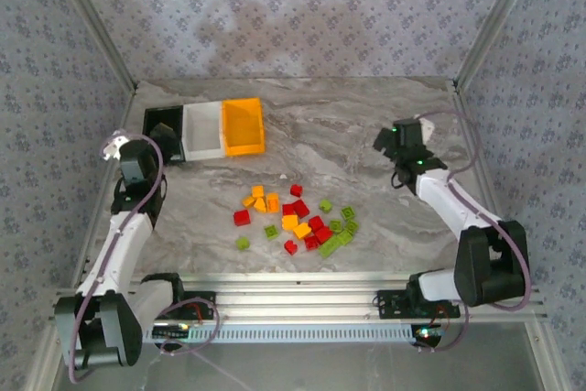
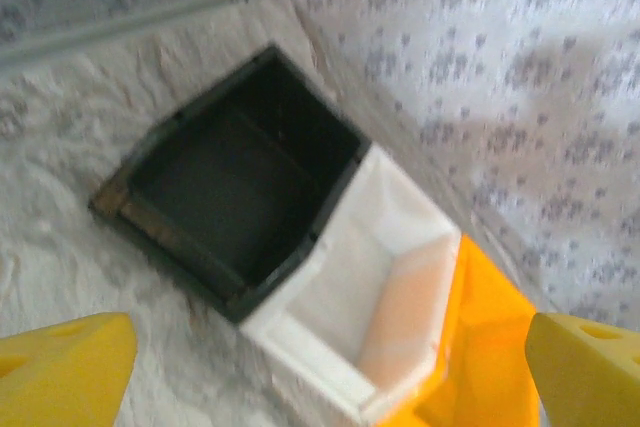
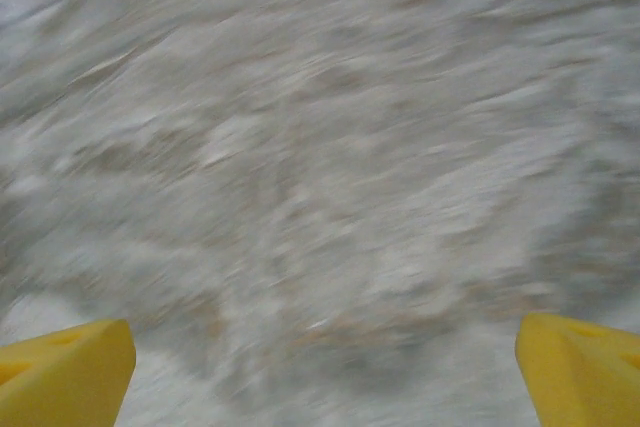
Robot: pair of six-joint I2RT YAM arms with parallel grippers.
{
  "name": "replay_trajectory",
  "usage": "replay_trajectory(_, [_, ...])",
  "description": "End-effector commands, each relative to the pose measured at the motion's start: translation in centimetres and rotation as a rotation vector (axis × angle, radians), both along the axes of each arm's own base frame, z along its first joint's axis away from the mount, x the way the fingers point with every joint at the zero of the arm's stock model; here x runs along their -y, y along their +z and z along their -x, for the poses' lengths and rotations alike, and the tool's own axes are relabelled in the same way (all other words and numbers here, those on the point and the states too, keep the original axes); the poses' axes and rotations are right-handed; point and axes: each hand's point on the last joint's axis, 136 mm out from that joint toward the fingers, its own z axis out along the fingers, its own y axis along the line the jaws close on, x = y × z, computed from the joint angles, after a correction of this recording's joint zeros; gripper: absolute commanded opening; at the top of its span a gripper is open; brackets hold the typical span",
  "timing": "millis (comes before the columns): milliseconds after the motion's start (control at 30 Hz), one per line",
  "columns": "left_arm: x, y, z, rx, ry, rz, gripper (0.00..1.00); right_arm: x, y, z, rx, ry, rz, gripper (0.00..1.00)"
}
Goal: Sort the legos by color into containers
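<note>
Left tool (image 2: pixel 320 372) and right tool (image 3: pixel 320 372) both stand with their yellow fingers (image 2: pixel 65 367) spread wide and nothing between them, which suits a sort that, judging by the layout, has no brick lifted yet. Nearest the arm bases, a ribbed metal rail (image 1: pixel 302 304) runs along the front edge. Just beyond it the legos (image 1: pixel 298 219) lie in one loose, mixed heap of red, yellow-orange and lime green. The heap sits between the two arms, probably so that either can reach in. The right tool hovers beyond the heap and to its right, over bare stone that its wrist view shows only as a blur. The left tool hangs beyond the heap and to its left, looking down into the black bin (image 2: pixel 150 212). That bin touches the white bin (image 1: pixel 203 130), which touches the orange bin (image 1: pixel 244 125), the one closest to the heap. They make a tight row, likely one bin per colour, and what shows of their insides looks empty. The surface (image 1: pixel 366 116) is grey-veined marble, matte and flat. Patterned grey wallpaper walls (image 1: pixel 302 6) close it in on three sides, with slim metal posts (image 1: pixel 485 34) at the far corners.
</note>
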Motion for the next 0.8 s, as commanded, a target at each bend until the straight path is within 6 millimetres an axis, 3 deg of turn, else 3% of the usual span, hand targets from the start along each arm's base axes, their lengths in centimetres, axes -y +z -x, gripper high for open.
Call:
replay_trajectory(0, [3.4, 0.6, 0.6, -0.052, -0.133, 0.091, 0.99, -6.4, -0.1, -1.0, -0.036, 0.193, -0.062, 0.99])
replay_trajectory(233, [7.2, -0.4, 2.9, -0.044, -0.26, 0.14, 0.99, -19.2, -0.1, -4.5, -0.028, 0.434, -0.135, 0.93])
replay_trajectory(433, [8.4, -1.2, 4.9, -0.023, -0.308, 0.183, 0.99, -27.4, 0.2, -6.9, 0.035, 0.576, -0.208, 0.9])
replay_trajectory(600, [9.0, -1.8, 5.9, -0.008, -0.332, 0.204, 0.99, -31.0, -1.8, -9.4, 0.012, 0.563, -0.181, 0.84])
replay_trajectory(767, [9.5, -1.7, 6.2, 0.001, -0.358, 0.213, 0.99, -31.2, -4.3, -11.8, -0.021, 0.476, -0.138, 0.75])
